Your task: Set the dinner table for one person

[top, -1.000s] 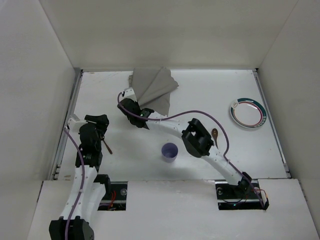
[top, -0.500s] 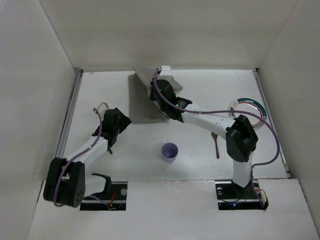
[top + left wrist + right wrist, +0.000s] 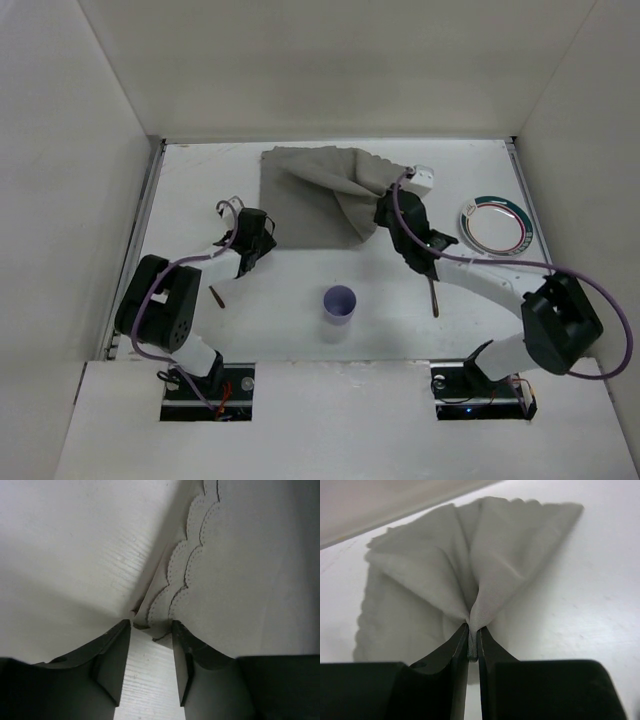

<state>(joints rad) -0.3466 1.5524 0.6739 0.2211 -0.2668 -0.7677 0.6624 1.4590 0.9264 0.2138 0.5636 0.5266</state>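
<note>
**Placemat being spread, the rest of the setting unplaced**

The right claw (image 3: pixel 473 647) was closed on a pinched ridge of the grey cloth (image 3: pixel 305 195), so that the fabric fanned away from its tips in raised folds. The left claw (image 3: pixel 151 630) stood narrowly parted and held nothing, with the cloth's scalloped corner lying at its tips. Both worked over the white bench (image 3: pixel 200 180), which spread beneath and on every side of them.

Judged from this view, the task was at an early stage. The cloth lay partly flat beyond the left claw but was bunched at the right claw. The plate (image 3: pixel 497 225) sat apart to the right claw's outer side, near the bench's right rail. The cup (image 3: pixel 340 303) stood nearer the arm bases than either claw, between the two. A spoon (image 3: pixel 433 293) lay beside the right arm, and a small brown utensil (image 3: pixel 217 296), its kind unclear, beside the left.

Bare bench lay between the claws and the cup. The cloth's far edge ran close to the back wall, so there was little room beyond the claws.
</note>
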